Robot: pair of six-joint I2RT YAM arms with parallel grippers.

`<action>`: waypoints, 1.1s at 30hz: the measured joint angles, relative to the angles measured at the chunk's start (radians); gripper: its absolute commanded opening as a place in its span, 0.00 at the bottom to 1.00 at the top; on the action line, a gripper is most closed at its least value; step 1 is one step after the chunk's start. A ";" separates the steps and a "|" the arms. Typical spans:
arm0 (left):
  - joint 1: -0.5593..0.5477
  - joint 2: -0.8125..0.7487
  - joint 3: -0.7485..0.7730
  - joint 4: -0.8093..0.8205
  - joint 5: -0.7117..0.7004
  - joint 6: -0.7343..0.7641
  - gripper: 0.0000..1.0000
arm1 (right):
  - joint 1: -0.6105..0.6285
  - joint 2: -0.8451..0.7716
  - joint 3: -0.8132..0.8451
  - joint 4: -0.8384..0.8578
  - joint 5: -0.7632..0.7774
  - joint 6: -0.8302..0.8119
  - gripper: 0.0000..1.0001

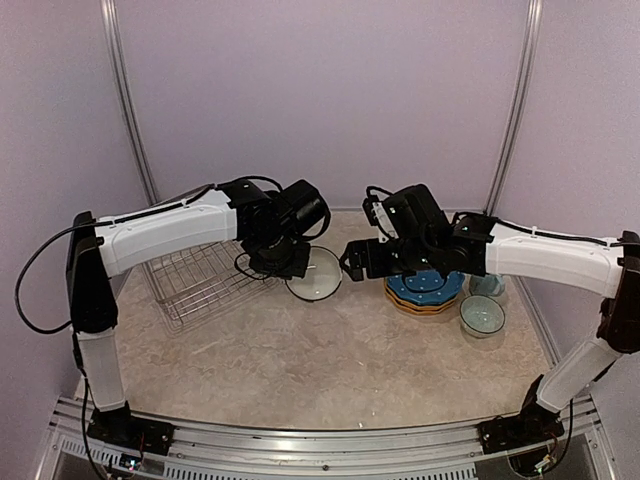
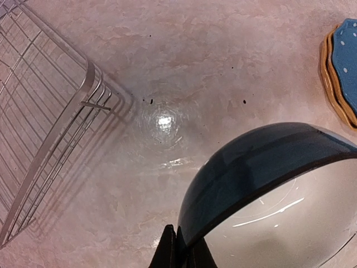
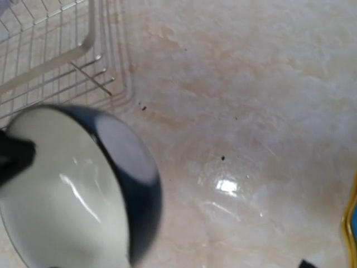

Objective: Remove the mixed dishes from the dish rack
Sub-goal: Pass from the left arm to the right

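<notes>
As left tool (image 2: 177, 248) pinches bowl (image 2: 268, 167) rim, rack (image 2: 50, 111) neighbours.

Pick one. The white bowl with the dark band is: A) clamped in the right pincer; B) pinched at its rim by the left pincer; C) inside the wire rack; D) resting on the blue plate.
B: the left pincer clamps the rim of the round white bowl with dark band.

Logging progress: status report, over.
Left gripper shut on rim of white bowl, off the dish rack. Right gripper open, between bowl and plate stack.
</notes>
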 measured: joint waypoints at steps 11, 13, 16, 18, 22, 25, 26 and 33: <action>-0.053 0.026 0.066 -0.009 0.003 0.000 0.00 | 0.003 0.063 0.015 0.018 -0.003 -0.002 0.60; -0.053 0.036 0.073 -0.018 0.003 0.000 0.00 | 0.005 0.087 0.028 0.012 0.007 0.000 0.55; -0.053 0.059 0.093 -0.032 0.003 -0.001 0.00 | 0.011 0.117 0.053 -0.005 0.025 0.000 0.43; -0.053 0.069 0.100 -0.035 0.003 -0.004 0.00 | 0.014 0.138 0.077 -0.018 0.035 0.000 0.37; -0.054 0.078 0.103 -0.048 0.005 -0.007 0.00 | 0.016 0.179 0.112 -0.035 0.052 0.005 0.27; -0.054 0.080 0.103 -0.049 0.005 -0.011 0.00 | 0.016 0.206 0.135 -0.048 0.056 0.008 0.21; -0.054 0.080 0.103 -0.049 0.005 -0.011 0.00 | 0.018 0.215 0.142 -0.050 0.056 0.008 0.18; -0.054 0.079 0.103 -0.044 0.007 -0.011 0.06 | 0.018 0.238 0.160 -0.074 0.043 -0.021 0.00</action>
